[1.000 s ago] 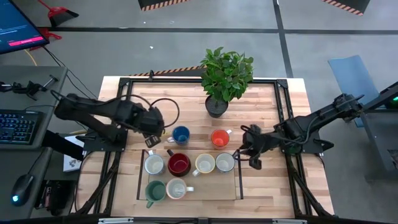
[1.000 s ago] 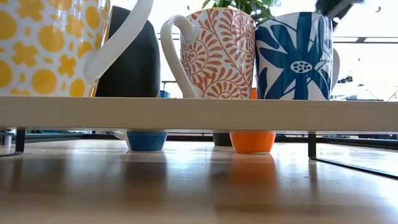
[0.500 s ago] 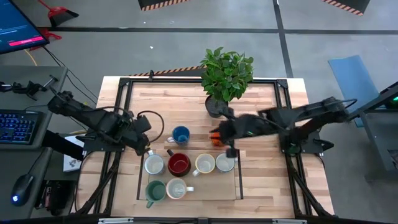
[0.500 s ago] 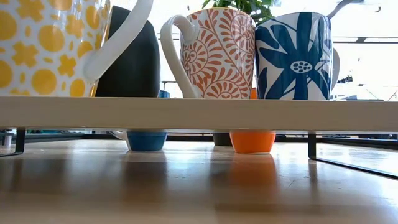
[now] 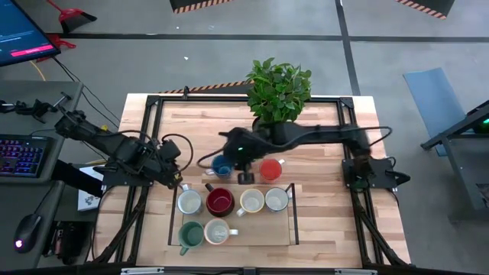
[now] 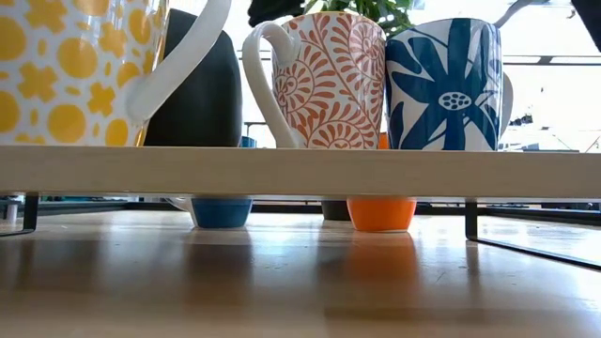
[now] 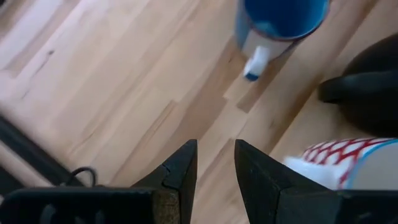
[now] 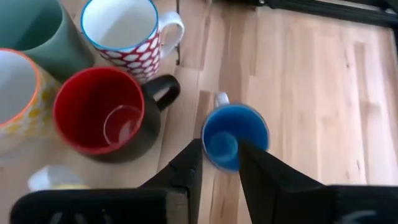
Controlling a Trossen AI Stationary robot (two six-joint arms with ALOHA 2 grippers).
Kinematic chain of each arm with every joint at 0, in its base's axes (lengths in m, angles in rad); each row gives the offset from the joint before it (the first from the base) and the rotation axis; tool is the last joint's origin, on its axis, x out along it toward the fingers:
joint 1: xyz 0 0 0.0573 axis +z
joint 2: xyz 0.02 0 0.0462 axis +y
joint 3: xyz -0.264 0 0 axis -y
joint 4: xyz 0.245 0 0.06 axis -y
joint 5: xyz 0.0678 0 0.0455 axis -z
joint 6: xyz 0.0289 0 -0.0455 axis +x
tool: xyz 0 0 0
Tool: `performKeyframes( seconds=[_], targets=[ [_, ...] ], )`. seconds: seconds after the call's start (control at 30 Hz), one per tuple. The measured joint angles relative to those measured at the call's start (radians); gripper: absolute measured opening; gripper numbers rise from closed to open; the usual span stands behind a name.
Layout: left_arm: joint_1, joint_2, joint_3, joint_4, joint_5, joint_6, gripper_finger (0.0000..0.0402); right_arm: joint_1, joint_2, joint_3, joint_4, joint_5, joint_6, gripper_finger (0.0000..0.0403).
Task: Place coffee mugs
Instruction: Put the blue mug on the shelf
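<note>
Blue mug (image 5: 222,166) sits on bare table beside orange mug (image 5: 270,169), behind the tray (image 5: 291,221) with six mugs. Right gripper (image 5: 243,173) hovers between them, fingers slightly parted, empty. Left gripper (image 5: 177,182) waits near tray corner, narrowly parted, empty.

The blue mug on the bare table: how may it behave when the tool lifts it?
The blue mug looks glazed, so probably stiff, breakable and slippery. It stands upright on a round base, so it is unlikely to roll. Its small side handle may tilt it slightly.
</note>
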Motion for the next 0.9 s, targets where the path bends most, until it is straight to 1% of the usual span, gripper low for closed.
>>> performKeyframes(
  seconds=[0.1,0.17,0.23,0.3,0.37,0.47,0.53,0.6,0.73,0.83,0.9],
  targets=[
    [0.000,-0.001,0.000,-0.066,0.001,-0.029,0.0097,0.001,0.096,0.123,-0.035,-0.001,-0.028,0.0100],
    [-0.003,-0.013,0.000,-0.123,0.021,-0.063,0.0097,0.001,0.150,0.195,-0.060,-0.001,-0.035,0.0120],
    [-0.015,-0.026,0.000,-0.142,0.042,-0.079,0.0097,-0.002,0.190,0.237,-0.070,0.003,-0.034,0.0143],
    [-0.034,-0.040,0.000,-0.139,0.062,-0.082,0.0097,-0.008,0.192,0.194,-0.031,0.010,-0.029,0.0166],
    [-0.066,-0.053,0.000,-0.138,0.081,-0.093,0.0097,-0.018,0.193,0.170,-0.032,0.010,0.007,0.0186],
    [-0.125,-0.070,0.000,-0.150,0.088,-0.104,0.0097,-0.038,0.193,0.153,-0.045,0.007,0.061,0.0204],
    [-0.166,-0.086,0.000,-0.149,0.076,-0.108,0.0097,-0.049,0.194,0.151,-0.044,0.007,0.069,0.0209],
    [-0.210,-0.101,0.000,-0.152,0.036,-0.136,0.0097,-0.061,0.194,0.151,-0.023,0.006,0.069,0.0210],
    [-0.291,-0.127,0.000,-0.150,-0.046,-0.238,0.0097,-0.082,0.194,0.151,-0.007,0.003,0.072,0.0210],
    [-0.339,-0.124,0.000,-0.148,-0.058,-0.303,0.0097,-0.095,0.194,0.151,-0.005,-0.003,0.081,0.0210],
    [-0.365,-0.115,0.000,-0.150,-0.040,-0.339,0.0097,-0.100,0.194,0.151,-0.006,-0.004,0.080,0.0210]
  ],
)
